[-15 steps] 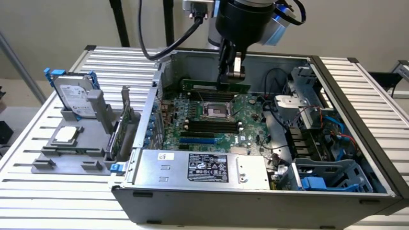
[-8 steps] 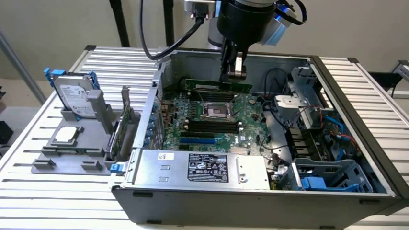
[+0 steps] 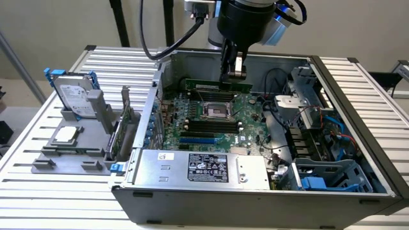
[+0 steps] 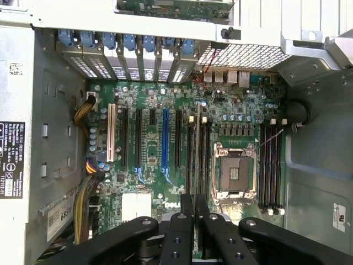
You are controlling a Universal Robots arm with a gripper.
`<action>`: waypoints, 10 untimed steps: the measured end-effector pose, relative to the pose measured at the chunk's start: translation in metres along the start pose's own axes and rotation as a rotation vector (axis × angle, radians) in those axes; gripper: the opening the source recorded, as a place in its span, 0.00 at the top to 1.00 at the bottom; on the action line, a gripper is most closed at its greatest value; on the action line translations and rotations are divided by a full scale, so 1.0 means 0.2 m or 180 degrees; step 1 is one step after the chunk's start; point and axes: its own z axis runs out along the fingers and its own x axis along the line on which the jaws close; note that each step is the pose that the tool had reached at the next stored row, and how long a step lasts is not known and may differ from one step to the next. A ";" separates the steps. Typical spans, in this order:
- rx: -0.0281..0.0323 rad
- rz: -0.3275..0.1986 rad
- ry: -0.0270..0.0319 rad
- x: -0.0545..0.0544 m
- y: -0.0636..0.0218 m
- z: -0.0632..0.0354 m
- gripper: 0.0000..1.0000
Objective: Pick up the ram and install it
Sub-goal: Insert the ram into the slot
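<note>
Slatted aluminium tabletop [image 3: 38,191] runs across the room, and on it sits an open grey steel computer case [image 3: 255,206] with its green motherboard [image 3: 246,120] facing up. Over the case hangs the black robot arm, and its black two-fingered gripper [image 3: 233,75] points straight down into the opening.

The fingers are pressed together on the long, thin green circuit-board stick, the ram [image 3: 217,86]. They pinch it off-centre along its upper edge, so it lies level with an end sticking out on each side of the tool. From the wrist view the gripper [image 4: 194,201] shows the ram [image 4: 197,149] edge-on as a narrow strip running straight out from the fingertips. It lines up lengthways with the black memory slots [image 4: 190,149] beneath it. Whether it touches a slot I cannot tell.

Just beside the tool, underneath, is the square silver processor socket [image 3: 215,111], also seen from the wrist [image 4: 234,174]. Nearer the front wall than the gripper lies the silver box of the power supply [image 3: 204,167].

Well away from the tool, towards the exterior view's left, a grey plastic fixture [image 3: 64,160] stands outside the case. It holds an upright silver hard drive [image 3: 72,96], a flat square silver processor chip [image 3: 66,135] and a green expansion card with a metal bracket [image 3: 124,129].
</note>
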 end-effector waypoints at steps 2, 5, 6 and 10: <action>0.0000 0.0000 0.0000 0.00 0.000 0.000 0.86; 0.0000 0.0000 0.0000 0.00 0.000 0.000 0.86; 0.0000 0.0000 0.0000 0.00 0.000 0.000 0.86; 0.0000 0.0000 0.0000 0.00 0.000 0.003 0.86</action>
